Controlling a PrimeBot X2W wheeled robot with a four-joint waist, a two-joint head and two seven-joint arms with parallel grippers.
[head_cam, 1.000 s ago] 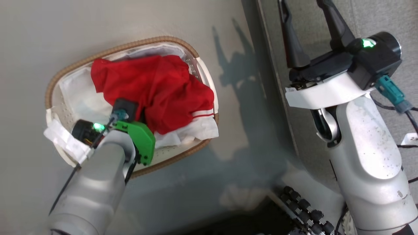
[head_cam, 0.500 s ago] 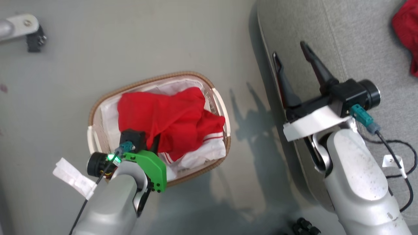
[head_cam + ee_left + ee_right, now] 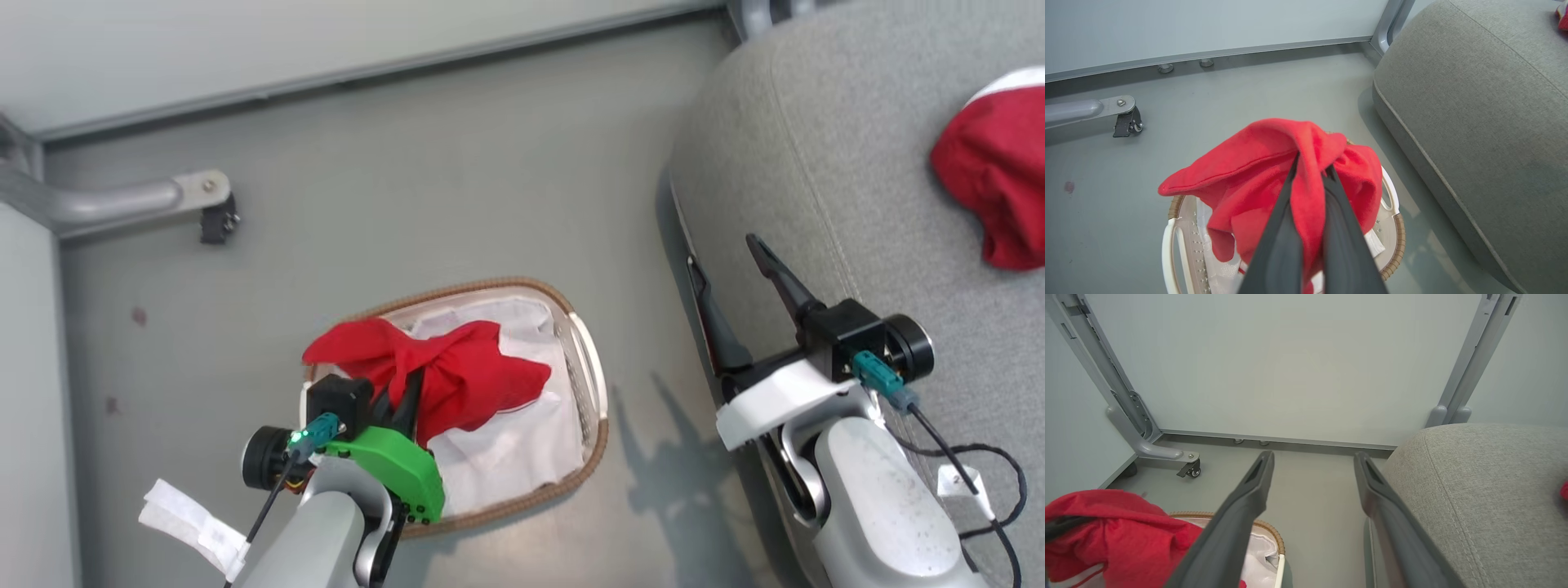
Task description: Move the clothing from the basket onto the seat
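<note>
Since earlier, red garment (image 3: 1257, 163) lifted, bunched above basket (image 3: 584, 384); left gripper (image 3: 1312, 163) clamped on a fold for carry to seat (image 3: 816, 163). Hem possibly still inside; right gripper (image 3: 721, 250) spread, idle by seat.

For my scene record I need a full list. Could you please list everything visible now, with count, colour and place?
basket: one, white with brown woven rim, on the floor left of the seat
white fabric: count unclear, white, inside the basket
held garment: one, red, raised over the basket
second garment: one, red with white edge, on the seat
seat: one, grey, right side
floor: one, grey
frame leg: one, grey metal with black caster, far left
cable: one, black with white tag, beside the right arm
left gripper: one, dark, shut on the held garment
right gripper: one, dark, open, at the seat's edge
</note>
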